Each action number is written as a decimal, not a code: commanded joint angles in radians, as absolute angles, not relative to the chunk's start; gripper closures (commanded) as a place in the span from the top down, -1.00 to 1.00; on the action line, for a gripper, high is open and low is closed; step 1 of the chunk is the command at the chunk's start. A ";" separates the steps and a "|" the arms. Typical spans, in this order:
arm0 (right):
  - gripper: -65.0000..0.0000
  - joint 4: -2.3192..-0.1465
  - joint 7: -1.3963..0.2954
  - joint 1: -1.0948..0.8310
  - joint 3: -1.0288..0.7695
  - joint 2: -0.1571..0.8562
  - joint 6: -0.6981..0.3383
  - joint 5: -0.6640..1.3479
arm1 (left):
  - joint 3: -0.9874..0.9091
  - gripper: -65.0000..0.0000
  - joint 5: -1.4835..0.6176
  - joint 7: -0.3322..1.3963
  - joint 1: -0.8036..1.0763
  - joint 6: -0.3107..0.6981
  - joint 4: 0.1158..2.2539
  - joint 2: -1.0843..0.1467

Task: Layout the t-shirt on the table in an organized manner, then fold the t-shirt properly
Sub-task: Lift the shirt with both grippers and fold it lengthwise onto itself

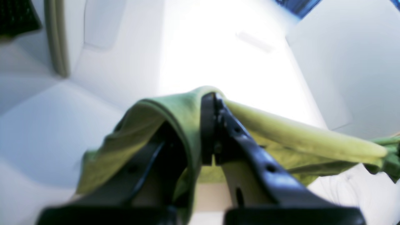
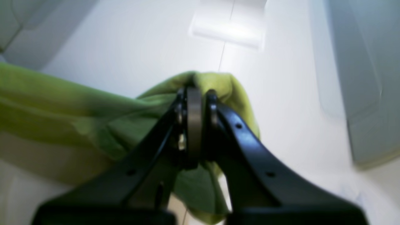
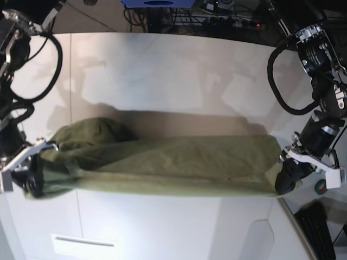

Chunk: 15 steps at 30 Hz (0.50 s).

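The olive-green t-shirt (image 3: 162, 162) hangs stretched wide between my two grippers, lifted over the white table (image 3: 162, 70). My left gripper (image 1: 211, 100) is shut on one end of the t-shirt (image 1: 150, 125); in the base view this gripper (image 3: 286, 181) is at the right. My right gripper (image 2: 195, 93) is shut on the other end of the t-shirt (image 2: 62, 106); in the base view it (image 3: 35, 181) is at the left. The cloth is bunched near the right gripper's end. The collar and tag are hidden.
The table's near part (image 3: 162, 227) lies below the hanging shirt, with a thin seam (image 3: 78, 216). Its curved far edge (image 3: 162, 35) borders cables and dark equipment. A black keyboard-like object (image 3: 322, 233) and a small green-red thing (image 3: 322, 187) sit off the table at right.
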<state>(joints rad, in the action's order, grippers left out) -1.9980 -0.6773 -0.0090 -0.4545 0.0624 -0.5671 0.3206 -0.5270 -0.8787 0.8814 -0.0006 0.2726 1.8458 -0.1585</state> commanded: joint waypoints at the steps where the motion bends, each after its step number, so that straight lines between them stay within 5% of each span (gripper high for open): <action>1: -1.00 -1.992 -0.661 0.047 -0.427 0.087 -0.567 0.343 | -0.535 -1.00 -0.888 0.863 -0.035 0.272 1.817 -0.171; 9: -1.00 -1.527 -0.679 0.407 -0.242 0.139 -0.453 0.343 | -0.530 -1.00 -0.888 0.855 -0.295 0.156 1.451 -0.170; 15: -1.00 -1.055 -0.440 0.604 -0.222 0.137 -0.452 0.343 | -0.469 -1.00 -0.878 0.737 -0.463 0.151 1.188 -0.173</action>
